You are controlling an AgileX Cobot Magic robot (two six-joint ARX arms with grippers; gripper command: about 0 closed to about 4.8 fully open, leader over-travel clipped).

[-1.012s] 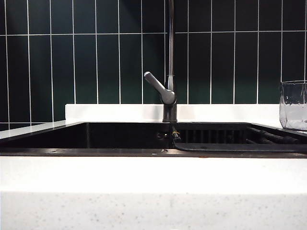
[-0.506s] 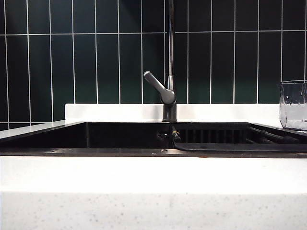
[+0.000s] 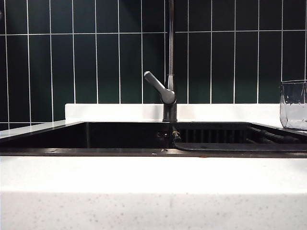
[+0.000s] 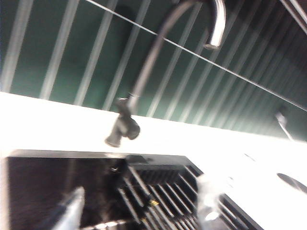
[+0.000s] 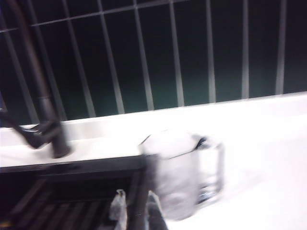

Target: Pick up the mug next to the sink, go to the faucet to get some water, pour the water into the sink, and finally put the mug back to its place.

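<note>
Nothing has shifted on the surface: mug (image 3: 293,104) untouched right of the faucet (image 3: 169,72). Left hand (image 4: 139,211) looks released; right hand (image 5: 133,211) too blurred, cannot tell.

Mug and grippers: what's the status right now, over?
Mug on the counter right of the sink, untouched. Left gripper open over the sink; right gripper near the mug, state unclear. Nothing in the way.
</note>
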